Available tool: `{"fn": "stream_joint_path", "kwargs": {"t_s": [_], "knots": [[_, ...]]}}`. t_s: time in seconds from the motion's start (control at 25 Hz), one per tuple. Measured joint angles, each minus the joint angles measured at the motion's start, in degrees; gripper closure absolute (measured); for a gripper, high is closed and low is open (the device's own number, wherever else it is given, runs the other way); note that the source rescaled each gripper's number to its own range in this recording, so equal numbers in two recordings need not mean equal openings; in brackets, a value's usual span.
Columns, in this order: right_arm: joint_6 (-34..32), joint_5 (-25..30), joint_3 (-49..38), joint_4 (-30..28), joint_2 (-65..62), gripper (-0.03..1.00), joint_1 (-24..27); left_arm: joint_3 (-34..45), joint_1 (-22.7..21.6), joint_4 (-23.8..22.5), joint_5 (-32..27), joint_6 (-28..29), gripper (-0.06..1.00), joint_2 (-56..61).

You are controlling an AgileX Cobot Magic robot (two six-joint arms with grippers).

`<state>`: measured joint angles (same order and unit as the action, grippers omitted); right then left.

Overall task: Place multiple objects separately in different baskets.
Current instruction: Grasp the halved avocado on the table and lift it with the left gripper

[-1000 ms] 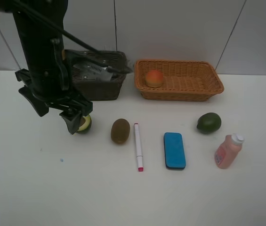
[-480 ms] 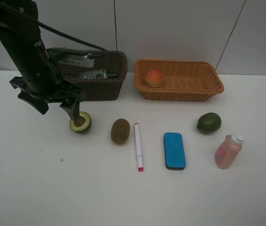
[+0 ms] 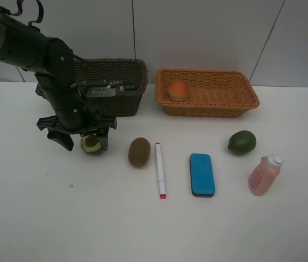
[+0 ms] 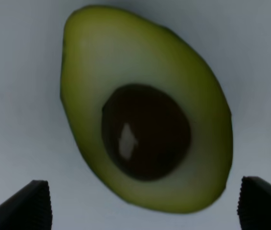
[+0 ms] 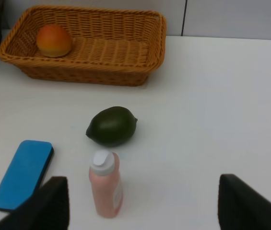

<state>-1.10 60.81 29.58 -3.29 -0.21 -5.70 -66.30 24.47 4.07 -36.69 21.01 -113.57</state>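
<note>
My left hand hangs low over the left side of the white counter. Its fingers are spread wide on either side of the halved green avocado with the dark pit, which lies cut face up, and in the wrist view neither tip touches it. My worry is the rounded skin underneath. If I close too high, I expect the half to rock or squirt out sideways toward the brown oval kiwi near its right.

The deep dark brown wicker basket stands just behind the arm, so a careless lift could knock its wall. Rightward lie the white marker with the pink tip and the blue rectangular eraser. The orange-red peach sits in the shallow orange-tan wicker basket farther back. The whole dark green avocado and the pink bottle with the white cap come last. My right hand is spread too, holding nothing.
</note>
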Motion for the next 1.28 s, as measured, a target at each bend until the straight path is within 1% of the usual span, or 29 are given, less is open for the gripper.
{"fn": "stream_joint_path", "kwargs": {"t_s": [0.28, 0.52, 1.16, 1.24, 1.28], "knots": [[0.0, 0.0, 0.0, 0.0, 0.0, 0.22, 0.0, 0.0, 0.0, 0.0, 5.7, 2.6, 0.02, -1.6], [0.0, 0.0, 0.0, 0.1, 0.0, 0.22, 0.0, 0.0, -1.3, 0.0, 9.8, 3.4, 0.02, -1.9], [0.0, 0.0, 0.0, 0.3, 0.0, 0.22, 0.0, -0.1, -1.3, 0.1, 10.2, 3.8, 0.02, -5.1], [0.0, 0.0, 0.0, 0.4, 0.0, 0.22, 0.0, -0.1, -1.3, 0.1, 9.9, 3.8, 0.05, -5.1], [0.0, 0.0, 0.0, 0.4, 0.0, 0.22, 0.0, -0.2, -1.3, 0.2, 9.3, 3.8, 0.13, -5.1]]}}
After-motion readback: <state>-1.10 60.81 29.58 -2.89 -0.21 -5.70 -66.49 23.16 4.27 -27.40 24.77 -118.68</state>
